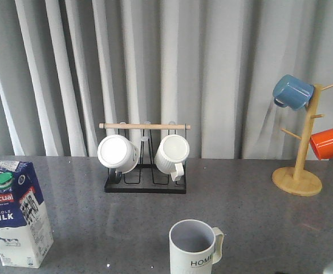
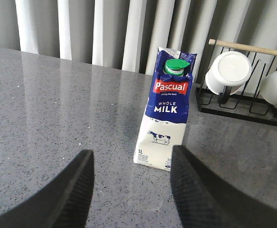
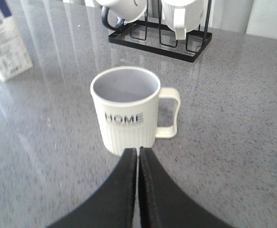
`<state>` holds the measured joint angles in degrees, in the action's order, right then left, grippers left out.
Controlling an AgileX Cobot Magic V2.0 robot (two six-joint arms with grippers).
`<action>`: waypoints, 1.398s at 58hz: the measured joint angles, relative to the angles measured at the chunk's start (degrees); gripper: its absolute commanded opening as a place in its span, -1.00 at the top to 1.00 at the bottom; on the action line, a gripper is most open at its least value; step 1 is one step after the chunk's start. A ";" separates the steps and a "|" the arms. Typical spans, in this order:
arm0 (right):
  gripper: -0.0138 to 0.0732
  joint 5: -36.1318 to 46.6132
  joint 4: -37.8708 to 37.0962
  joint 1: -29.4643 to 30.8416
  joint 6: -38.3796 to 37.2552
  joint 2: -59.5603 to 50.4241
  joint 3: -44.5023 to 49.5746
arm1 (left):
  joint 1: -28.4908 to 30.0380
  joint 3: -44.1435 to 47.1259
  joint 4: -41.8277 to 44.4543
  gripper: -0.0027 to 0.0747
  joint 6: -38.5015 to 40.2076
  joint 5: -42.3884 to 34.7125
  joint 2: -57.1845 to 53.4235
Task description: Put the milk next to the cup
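Milk point(image 1: 17, 214) is being left upright on the table point(image 1: 258, 217), well apart from the cup point(image 1: 194, 246), on its handle-free side; nothing is being gripped yet. Left gripper point(image 2: 131, 183) is being held released, fingers spread, lined up short of the carton, presumably for a side grasp. Right gripper point(image 3: 138, 183) is being kept clenched on nothing just in front of the cup, on the move. The rack point(image 1: 145, 184) with two white mugs is sitting behind the cup.
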<state>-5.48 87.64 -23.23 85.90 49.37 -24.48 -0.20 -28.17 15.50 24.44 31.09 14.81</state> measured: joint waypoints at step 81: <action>0.70 0.56 1.74 0.00 0.06 -10.52 14.49 | 0.00 -70.46 -23.81 -0.51 -27.15 37.24 59.27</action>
<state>-4.91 89.38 -23.23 85.95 38.85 -9.99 -0.20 -98.63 -8.31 -2.70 68.33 74.08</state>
